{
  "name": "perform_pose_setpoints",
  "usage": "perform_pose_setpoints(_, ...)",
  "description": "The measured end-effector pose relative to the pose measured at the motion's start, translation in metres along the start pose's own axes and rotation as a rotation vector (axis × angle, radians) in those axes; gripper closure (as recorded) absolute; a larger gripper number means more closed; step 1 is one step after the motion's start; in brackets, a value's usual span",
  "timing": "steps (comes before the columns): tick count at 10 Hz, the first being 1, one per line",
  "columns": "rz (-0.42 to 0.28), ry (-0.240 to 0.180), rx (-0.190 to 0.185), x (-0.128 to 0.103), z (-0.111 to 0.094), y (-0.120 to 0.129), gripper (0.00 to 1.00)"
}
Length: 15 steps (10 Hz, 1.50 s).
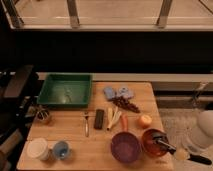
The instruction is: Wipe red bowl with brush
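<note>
The red bowl (pixel 154 142) sits at the front right corner of the wooden surface (pixel 75 142), nearly at its right edge, with the purple bowl (pixel 125 147) just beside it on the left. The brush (pixel 161 142) lies across the red bowl, dark head inside toward the left, handle slanting down and right over the rim. The gripper (pixel 176 150) is at the bowl's right rim, fingers clenched on the brush handle; exactly where fingers end and handle begins is hard to make out. The pale arm (pixel 202 132) comes in from the right, cut off by the edge.

Behind the bowl: an orange fruit (pixel 145 120), a carrot (pixel 124 121), a black bar (pixel 99 119), a fork (pixel 86 123). The green tray (pixel 65 90) is well apart at the back left. Open room lies in the front middle, between the purple bowl and the blue cup (pixel 61 149).
</note>
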<state>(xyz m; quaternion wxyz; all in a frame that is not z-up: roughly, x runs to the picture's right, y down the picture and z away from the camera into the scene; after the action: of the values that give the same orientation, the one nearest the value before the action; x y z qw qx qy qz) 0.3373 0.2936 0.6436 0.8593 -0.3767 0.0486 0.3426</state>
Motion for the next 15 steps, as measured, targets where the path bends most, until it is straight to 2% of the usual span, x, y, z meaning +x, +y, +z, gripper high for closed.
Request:
perform_pose_setpoints(3, -0.032, -0.026, -0.02, -0.015, 0.005, 0.001, 1.0)
perform_pose_setpoints(4, -0.035, -0.037, -0.037, -0.017, 0.008, 0.004, 1.0)
perform_pose_setpoints(6, -0.016, -0.059, -0.083, -0.011, 0.013, 0.01, 1.0)
perform_pose_setpoints(7, 0.008, -0.066, -0.093, -0.003, 0.012, 0.01, 1.0)
perform_pose_setpoints(9, 0.038, -0.072, -0.088, 0.008, 0.007, 0.003, 1.0)
perform_pose_setpoints(11, 0.045, -0.071, -0.064, 0.011, -0.002, -0.007, 1.0)
perform_pose_setpoints(13, 0.026, -0.068, -0.045, 0.003, -0.006, -0.014, 1.0)
perform_pose_setpoints(15, -0.016, -0.069, -0.049, -0.014, -0.002, -0.012, 1.0)
